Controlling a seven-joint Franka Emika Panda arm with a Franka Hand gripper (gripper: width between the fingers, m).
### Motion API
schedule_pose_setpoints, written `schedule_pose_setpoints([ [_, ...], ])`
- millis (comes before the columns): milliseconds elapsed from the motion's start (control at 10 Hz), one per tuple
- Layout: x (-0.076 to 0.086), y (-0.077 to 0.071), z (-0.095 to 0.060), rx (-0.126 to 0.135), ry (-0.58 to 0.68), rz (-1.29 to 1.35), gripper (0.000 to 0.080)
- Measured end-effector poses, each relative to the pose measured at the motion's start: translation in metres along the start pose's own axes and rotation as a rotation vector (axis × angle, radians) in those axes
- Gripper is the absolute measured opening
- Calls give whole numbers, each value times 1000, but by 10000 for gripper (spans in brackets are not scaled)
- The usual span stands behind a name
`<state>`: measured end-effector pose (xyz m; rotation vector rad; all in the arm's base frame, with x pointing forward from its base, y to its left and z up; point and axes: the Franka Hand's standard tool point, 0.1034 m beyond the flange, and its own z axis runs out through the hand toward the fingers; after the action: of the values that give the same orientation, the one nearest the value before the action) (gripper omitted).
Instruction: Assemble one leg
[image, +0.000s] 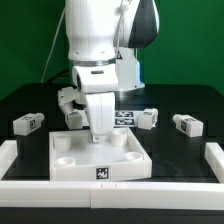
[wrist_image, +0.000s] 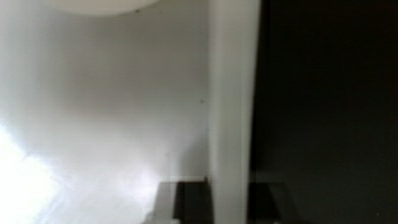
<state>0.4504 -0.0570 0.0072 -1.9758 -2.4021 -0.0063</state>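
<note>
The large white square tray-like piece (image: 100, 158) with round corner holes lies at the front middle. My gripper (image: 97, 138) reaches straight down onto its far rim. In the wrist view the gripper (wrist_image: 231, 196) has a dark finger (wrist_image: 187, 202) on each side of the piece's upright white rim (wrist_image: 231, 120), closed against it. The piece's flat white surface (wrist_image: 107, 120) fills the view beside the rim. White legs with square tags lie on the black table: one at the exterior view's left (image: 28, 122), two at its right (image: 148, 117) (image: 187, 124). Another leg (image: 72, 116) is partly hidden behind the arm.
The marker board (image: 125, 119) lies behind the tray-like piece, just right of the arm. White barrier walls run along the front (image: 110, 194), the left (image: 8, 150) and the right (image: 214, 153) of the table.
</note>
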Motion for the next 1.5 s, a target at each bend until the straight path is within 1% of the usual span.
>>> schedule_pose_setpoints([
  [200,3,0,0,1,2,25,58],
  [300,12,2,1,-2,5,80,58],
  [500,39,10,1,-6,15,164,58],
  [600,56,18,1,-9,22,202,58],
  [900,93,44,2,-29,37,220,58],
  [1200,124,63,2,-43,46,244,58],
  [1300,130,67,2,-45,46,237,58],
  [1400,129,69,2,-40,45,234,58],
  [1500,126,75,2,-48,46,209,58],
])
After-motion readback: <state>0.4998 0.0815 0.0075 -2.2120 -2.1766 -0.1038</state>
